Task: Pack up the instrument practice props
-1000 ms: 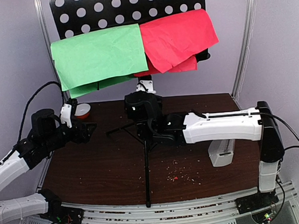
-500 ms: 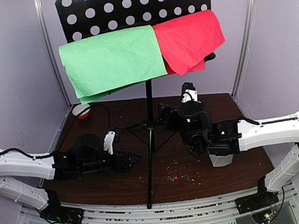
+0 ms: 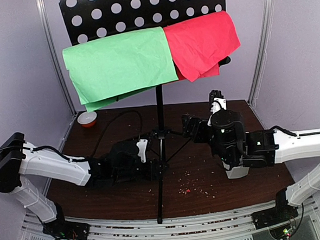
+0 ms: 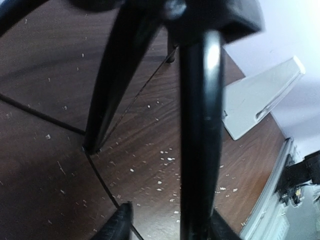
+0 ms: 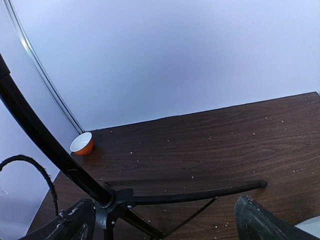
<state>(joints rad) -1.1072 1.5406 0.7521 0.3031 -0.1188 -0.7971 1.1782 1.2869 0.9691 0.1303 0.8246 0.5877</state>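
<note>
The left gripper now straddles the pole of the stand, narrowing but unclenched, while the right gripper, at its 3 o'clock, gapes empty: a grasp looks imminent.

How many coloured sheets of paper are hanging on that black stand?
2: a green sheet on the left of the stand's desk, a red sheet on the right. More may lie hidden beneath them.

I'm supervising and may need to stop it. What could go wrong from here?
The left tool straddles the music stand pole; a sideways tug may tip it. The green sheet and red sheet merely drape over the desk and may slide off. A toppling stand might strike the metronome.
</note>
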